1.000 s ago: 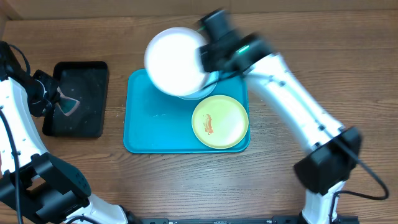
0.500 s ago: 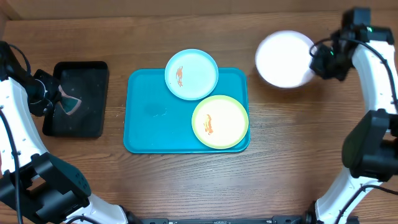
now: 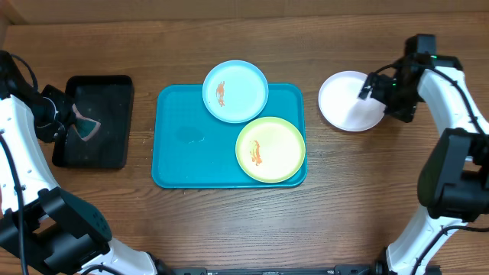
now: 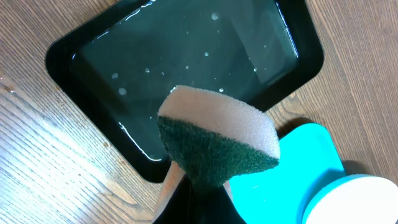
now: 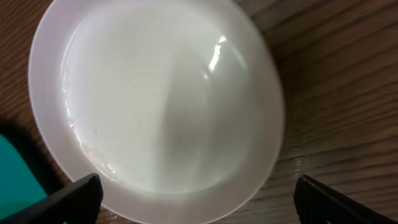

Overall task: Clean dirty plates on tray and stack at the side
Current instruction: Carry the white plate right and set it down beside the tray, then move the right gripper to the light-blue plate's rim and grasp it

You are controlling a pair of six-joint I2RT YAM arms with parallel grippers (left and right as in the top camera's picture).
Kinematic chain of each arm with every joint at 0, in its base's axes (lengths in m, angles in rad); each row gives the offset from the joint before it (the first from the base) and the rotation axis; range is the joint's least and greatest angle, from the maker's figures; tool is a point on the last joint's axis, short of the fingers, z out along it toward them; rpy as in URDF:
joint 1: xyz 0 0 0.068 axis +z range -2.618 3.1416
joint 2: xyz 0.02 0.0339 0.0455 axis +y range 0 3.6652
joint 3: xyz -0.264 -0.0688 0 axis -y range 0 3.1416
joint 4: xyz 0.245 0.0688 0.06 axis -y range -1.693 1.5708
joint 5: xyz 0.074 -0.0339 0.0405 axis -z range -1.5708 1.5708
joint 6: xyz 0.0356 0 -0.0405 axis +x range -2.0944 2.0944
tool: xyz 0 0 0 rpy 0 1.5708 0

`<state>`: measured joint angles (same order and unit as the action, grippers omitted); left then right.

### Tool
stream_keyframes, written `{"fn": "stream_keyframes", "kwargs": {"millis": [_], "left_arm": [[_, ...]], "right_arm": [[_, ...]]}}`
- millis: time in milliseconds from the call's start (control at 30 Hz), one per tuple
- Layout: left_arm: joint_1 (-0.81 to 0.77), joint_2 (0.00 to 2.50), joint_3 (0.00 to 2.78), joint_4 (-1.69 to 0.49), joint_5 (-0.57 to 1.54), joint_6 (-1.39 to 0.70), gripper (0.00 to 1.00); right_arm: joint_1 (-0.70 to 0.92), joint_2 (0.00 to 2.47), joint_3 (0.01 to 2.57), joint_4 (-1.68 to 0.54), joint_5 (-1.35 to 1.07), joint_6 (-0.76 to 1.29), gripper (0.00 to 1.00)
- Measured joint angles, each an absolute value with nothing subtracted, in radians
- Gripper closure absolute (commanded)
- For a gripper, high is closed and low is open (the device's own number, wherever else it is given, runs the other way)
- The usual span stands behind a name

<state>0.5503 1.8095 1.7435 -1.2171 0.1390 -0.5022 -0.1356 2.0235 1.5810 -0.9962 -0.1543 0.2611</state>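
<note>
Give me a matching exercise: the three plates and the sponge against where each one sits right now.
1. white plate
2. light blue plate
3. yellow-green plate
4. sponge

A. straddling the far rim of the tray
B. over the black tray
C. on the table, right of the tray
D. fully inside the tray, at its near right corner

Pairs: 1-C, 2-A, 3-D, 4-B

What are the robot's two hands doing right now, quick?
Left gripper: shut on the green-backed sponge.
Right gripper: open, above the white plate.
</note>
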Motion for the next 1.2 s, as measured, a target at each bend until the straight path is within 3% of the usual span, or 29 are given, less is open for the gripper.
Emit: {"fn": "stream_keyframes", "kwargs": {"millis": [167, 433, 633, 767, 967, 1200], "left_arm": [[0.55, 1.81, 1.744, -1.216, 0.139, -0.502, 0.96], [0.539, 1.81, 1.744, -1.209, 0.139, -0.502, 0.96], [0.496, 1.81, 1.744, -1.2, 0.139, -0.502, 0.96], [0.471, 1.81, 1.744, -1.188, 0.139, -0.501, 0.96], [0.451, 1.81, 1.744, -1.186, 0.139, -0.495, 0.96], [0.445, 1.81, 1.744, -1.182, 0.139, -0.494, 0.96]], "right_arm": [[-0.046, 2.024, 1.587, -0.965, -0.224, 0.262, 0.02], [0.176, 2.024, 1.599, -0.714, -0.281, 0.295, 0.09], [0.344, 2.033, 1.604, -0.556, -0.137, 0.313, 0.12], [0.432, 2.083, 1.609, -0.486, -0.021, 0.315, 0.2], [0.465, 2.156, 1.609, -0.464, 0.042, 0.356, 0.25], [0.464, 2.19, 1.609, -0.418, 0.05, 0.383, 0.44]]}}
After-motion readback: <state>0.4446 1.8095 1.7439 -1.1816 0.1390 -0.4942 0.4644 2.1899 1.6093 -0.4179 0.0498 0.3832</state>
